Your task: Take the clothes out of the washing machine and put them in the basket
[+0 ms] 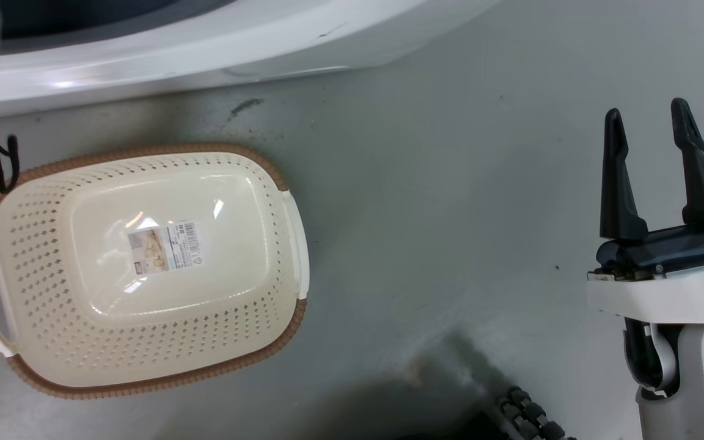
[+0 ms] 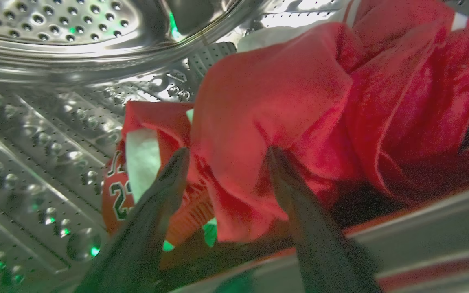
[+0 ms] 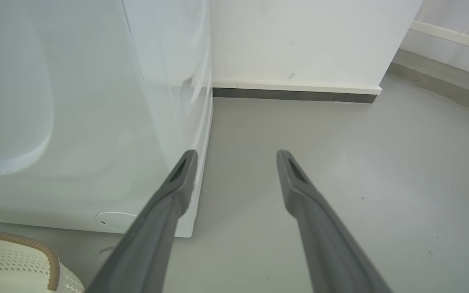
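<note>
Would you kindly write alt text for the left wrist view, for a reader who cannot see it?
The left gripper, fingers open, straddles a fold of the red clothes heaped in the perforated steel drum of the washing machine. A red jersey with a partly hidden number shows at lower left.

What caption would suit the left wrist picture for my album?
Left hand open inside the washing machine, straddling a fold of the red clothes beside a numbered jersey.
</note>
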Motion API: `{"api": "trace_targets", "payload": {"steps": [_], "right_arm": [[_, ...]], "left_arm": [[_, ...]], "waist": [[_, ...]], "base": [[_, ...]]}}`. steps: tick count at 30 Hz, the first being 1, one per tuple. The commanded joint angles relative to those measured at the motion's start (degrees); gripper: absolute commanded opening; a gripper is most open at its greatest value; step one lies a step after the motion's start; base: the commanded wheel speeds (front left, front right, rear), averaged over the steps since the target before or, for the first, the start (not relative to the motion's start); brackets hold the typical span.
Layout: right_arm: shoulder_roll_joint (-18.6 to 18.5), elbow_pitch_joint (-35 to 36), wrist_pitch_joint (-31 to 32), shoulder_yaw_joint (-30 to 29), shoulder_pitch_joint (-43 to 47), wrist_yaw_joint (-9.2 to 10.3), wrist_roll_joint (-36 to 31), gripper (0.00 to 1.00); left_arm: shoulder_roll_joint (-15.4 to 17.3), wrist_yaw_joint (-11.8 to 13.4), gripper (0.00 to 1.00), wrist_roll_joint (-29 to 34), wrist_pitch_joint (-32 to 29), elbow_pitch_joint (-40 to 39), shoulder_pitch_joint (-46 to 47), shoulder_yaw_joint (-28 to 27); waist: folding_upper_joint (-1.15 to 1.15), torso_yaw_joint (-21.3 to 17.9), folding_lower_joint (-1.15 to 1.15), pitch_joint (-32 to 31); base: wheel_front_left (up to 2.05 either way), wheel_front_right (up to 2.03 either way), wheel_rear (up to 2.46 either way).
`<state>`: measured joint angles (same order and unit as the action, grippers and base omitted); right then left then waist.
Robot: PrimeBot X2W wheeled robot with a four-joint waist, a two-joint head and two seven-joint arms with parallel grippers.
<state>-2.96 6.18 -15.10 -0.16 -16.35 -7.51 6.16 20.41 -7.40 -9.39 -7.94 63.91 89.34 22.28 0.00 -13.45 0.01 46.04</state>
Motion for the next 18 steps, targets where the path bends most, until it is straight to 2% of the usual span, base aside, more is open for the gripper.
{"api": "trace_targets", "payload": {"steps": [1, 10, 17, 18], "right_arm": [[0.14, 0.38, -0.11, 0.26, -0.79, 0.04, 0.39, 1.00], [0.13, 0.83, -0.10, 0.67, -1.61, 0.04, 1.12, 1.00], [0.13, 0.70, -0.10, 0.71, -1.81, 0.04, 1.41, 1.00], [0.13, 0.65, -0.10, 0.68, -1.80, 0.04, 1.45, 1.00]], "left_arm": [[0.35, 0.00, 1.00, -0.31, -0.62, 0.25, 1.06, 0.69], [2.02, 0.05, 1.00, -3.87, -7.91, 2.39, 6.58, 5.42], [2.19, 0.05, 1.00, -5.79, -8.80, 2.84, 7.59, 8.51], [2.48, 0.05, 0.44, -6.16, -7.87, 2.57, 7.74, 8.57]], "waist": [[0.00, -0.95, -0.01, 1.54], [0.00, -1.56, -0.01, 4.56], [0.00, -1.87, -0.01, 4.96], [0.00, -1.89, -0.01, 4.93]], "base": [[0.00, 0.00, 0.00], [0.00, 0.00, 0.00], [0.00, 0.00, 0.00], [0.00, 0.00, 0.00]]}}
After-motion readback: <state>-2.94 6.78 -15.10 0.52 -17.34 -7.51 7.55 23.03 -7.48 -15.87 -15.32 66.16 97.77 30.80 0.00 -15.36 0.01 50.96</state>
